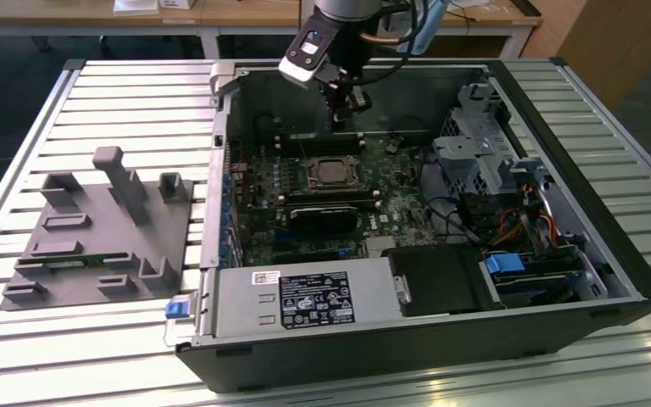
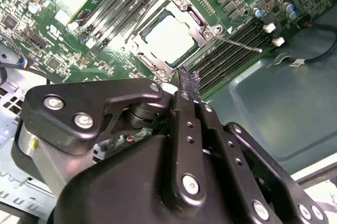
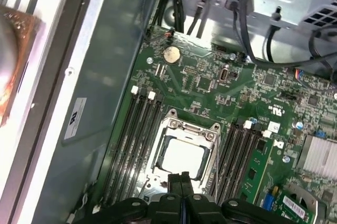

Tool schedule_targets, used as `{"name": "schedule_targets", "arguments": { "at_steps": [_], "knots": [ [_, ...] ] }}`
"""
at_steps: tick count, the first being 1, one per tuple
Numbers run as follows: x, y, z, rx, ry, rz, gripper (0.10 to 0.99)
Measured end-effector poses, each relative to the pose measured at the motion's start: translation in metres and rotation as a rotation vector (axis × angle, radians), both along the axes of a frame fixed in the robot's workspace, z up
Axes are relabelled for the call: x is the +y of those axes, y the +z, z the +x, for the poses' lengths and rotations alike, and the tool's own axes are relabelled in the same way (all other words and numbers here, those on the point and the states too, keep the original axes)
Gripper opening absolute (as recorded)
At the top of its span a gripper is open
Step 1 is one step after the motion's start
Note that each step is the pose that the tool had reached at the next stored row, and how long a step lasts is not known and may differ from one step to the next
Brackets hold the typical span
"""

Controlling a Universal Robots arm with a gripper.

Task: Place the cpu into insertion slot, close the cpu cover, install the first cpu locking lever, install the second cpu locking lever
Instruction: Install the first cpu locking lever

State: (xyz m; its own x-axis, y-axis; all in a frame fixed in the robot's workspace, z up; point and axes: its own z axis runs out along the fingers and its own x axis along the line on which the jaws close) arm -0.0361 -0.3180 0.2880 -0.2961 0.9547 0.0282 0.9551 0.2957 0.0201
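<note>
We log gripper (image 1: 346, 108) tips pinched together, holding nothing, poised near socket edge, cpu (image 3: 182, 156) seated in motherboard socket, cpu cover (image 3: 192, 129) flat around it, inside open computer case (image 1: 416, 356).

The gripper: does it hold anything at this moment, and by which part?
Nothing is held. The gripper has its jaws shut together, empty, above the motherboard. The cpu lies below, framed by the cpu cover.
</note>
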Motion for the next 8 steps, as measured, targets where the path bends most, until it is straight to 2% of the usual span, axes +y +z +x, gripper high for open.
{"name": "schedule_targets", "arguments": {
  "at_steps": [8],
  "knots": [
    [0.0000, 0.0000, 0.0000, 0.0000, 0.078, 0.000, 0.114]
  ]
}}
